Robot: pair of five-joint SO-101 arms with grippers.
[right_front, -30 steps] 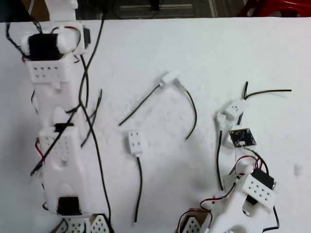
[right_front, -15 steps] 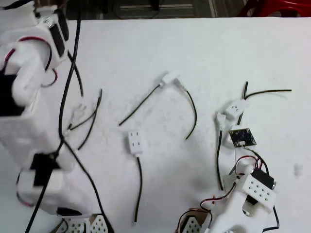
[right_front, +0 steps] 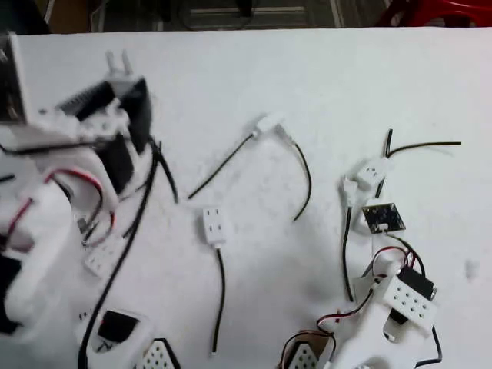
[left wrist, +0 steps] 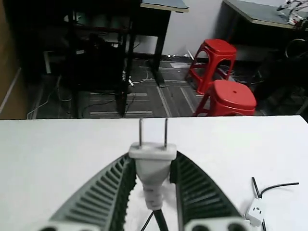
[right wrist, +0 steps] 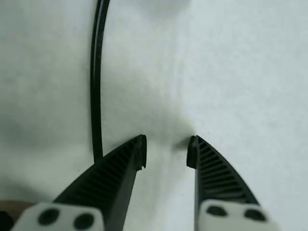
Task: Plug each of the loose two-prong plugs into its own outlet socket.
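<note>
My left gripper (left wrist: 152, 166) is shut on a white two-prong plug (left wrist: 151, 159), whose prongs point away from the wrist toward the table's far edge. From above, that plug (right_front: 119, 63) is at the far left, held off the table with its black cable trailing down. A loose white outlet socket (right_front: 216, 225) lies mid-table with its cable running toward the front. A second white plug-and-socket pair (right_front: 270, 124) lies farther back, a third (right_front: 369, 174) at the right. My right gripper (right wrist: 166, 151) is open just above the bare table, beside a black cable (right wrist: 97, 72).
The right arm (right_front: 403, 301) sits at the front right edge. The left arm (right_front: 61, 200) takes up the left side of the table. Black cables (right_front: 304, 181) curl across the middle. Red stools (left wrist: 222, 89) stand on the floor beyond the far edge.
The left arm has swung and lifted the plug off the table at the left; its prongs now point at the far edge. The right arm and the other pieces have not moved.
</note>
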